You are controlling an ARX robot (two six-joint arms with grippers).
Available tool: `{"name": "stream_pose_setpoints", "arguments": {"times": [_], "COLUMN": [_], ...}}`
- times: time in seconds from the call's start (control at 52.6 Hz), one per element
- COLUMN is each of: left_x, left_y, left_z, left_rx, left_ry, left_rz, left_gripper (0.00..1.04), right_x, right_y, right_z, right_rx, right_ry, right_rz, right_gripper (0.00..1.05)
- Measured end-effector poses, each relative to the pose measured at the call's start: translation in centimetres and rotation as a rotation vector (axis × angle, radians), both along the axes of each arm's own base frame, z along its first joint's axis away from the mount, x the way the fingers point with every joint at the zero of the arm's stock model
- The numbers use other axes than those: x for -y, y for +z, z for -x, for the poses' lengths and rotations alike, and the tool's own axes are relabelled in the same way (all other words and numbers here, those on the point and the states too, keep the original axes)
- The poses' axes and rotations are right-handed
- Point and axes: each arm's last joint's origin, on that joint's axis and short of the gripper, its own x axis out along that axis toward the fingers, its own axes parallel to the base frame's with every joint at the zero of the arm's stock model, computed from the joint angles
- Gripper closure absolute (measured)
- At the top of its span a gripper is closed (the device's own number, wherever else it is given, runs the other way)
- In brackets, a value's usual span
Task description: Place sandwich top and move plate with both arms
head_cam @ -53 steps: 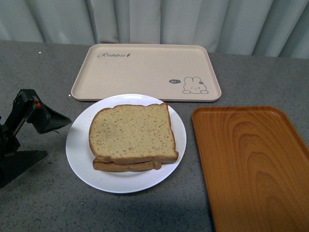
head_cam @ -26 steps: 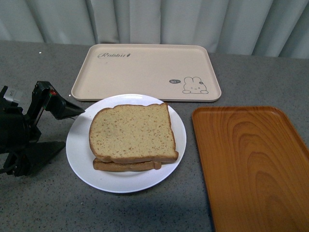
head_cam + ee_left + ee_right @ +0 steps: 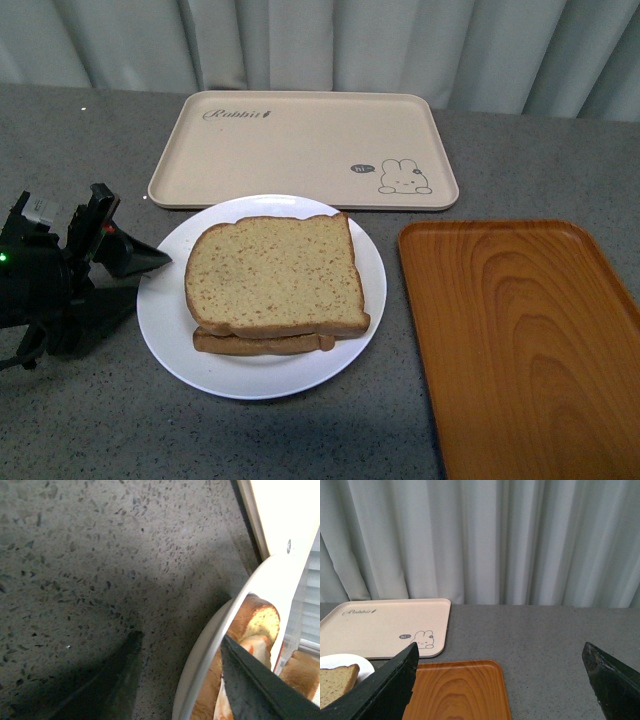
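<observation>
The sandwich top (image 3: 272, 272), a plain tan speckled slice, lies on another slice in the middle of the white plate (image 3: 160, 310). My left gripper (image 3: 140, 275) is open at the plate's left edge. In the left wrist view, the plate's rim (image 3: 200, 655) passes between the fingers of the left gripper (image 3: 180, 635). One finger is over the plate by the stacked bread (image 3: 257, 617), the other over the table. My right gripper (image 3: 500, 650) is open and empty, held high. It is out of the front view. The plate (image 3: 365, 665) and the sandwich top (image 3: 335, 682) show at the edge of its view.
A beige rabbit tray (image 3: 300, 145) lies behind the plate. An orange wooden tray (image 3: 520, 340) lies close to the plate's right side. A grey curtain (image 3: 400, 40) closes off the back of the speckled table. The orange wooden tray (image 3: 460, 690) is below the right gripper.
My left gripper has moved slightly right and down at the plate's left rim. The plate and bread have not moved.
</observation>
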Motion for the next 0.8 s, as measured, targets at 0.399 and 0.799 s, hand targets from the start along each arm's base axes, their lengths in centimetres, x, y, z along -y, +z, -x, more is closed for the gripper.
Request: {"name": "stream_pose_setpoints", "arguments": {"times": [0.399,0.799], "left_x": [0.0,-0.3], "left_y": [-0.7,-0.5], "left_z": [0.6,1.4], "left_rx": [0.035,0.081], "left_ry": [-0.065,-0.046], "left_rz": [0.038,0.098], "left_gripper": [1.01,1.01], "right_x": [0.0,0.0], "right_y": [0.0,0.0], "right_z": [0.0,0.0], "right_rx": [0.000,0.000], "right_ry": [0.000,0.000], "right_rz": [0.000,0.000], "right_gripper": [0.09,0.09]}}
